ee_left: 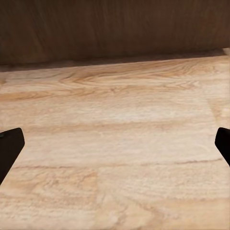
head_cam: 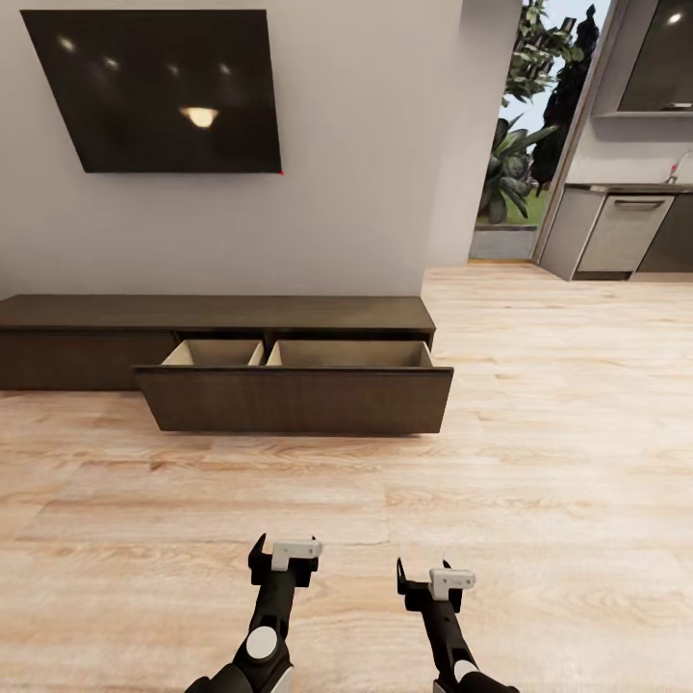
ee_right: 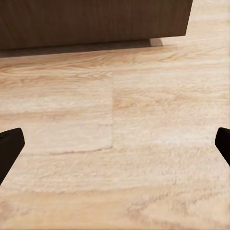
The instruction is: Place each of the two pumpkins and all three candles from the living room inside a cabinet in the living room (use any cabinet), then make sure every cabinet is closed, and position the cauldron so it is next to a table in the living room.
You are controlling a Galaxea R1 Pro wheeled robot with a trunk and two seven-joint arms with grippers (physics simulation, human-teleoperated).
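We face a pale wood floor (head_cam: pixel 539 433) that runs from under our arms to the grey wall (head_cam: pixel 366 144), where a dark television screen (head_cam: pixel 159 89) hangs above the cabinet (head_cam: pixel 212 313). The cabinet sits well ahead of both claws, low and long against the wall. Its wide drawer (head_cam: pixel 294 397) is pulled out toward us, and the head view looks down into two pale beige compartments; what we see of them holds nothing, though the drawer front hides their lower part. Far ahead and to the right of the right claw, an opening shows green plants (head_cam: pixel 525 144) outside and grey kitchen units (head_cam: pixel 626 231).

The wrist views give what the head view cannot: a close look at the dark wood drawer front standing above the planks. In the right wrist view the drawer front (ee_right: pixel 91 21) ends at a corner with floor beyond it, while in the left wrist view the front (ee_left: pixel 115 28) spans almost the whole width.

The left claw (head_cam: pixel 285 558) and the right claw (head_cam: pixel 427 577) hover low over the floor, side by side and apart. Each wrist view shows its dark fingertips (ee_left: pixel 9 151) (ee_right: pixel 9 151) spread to the edges of the frame, so both claws are released and grasp nothing.
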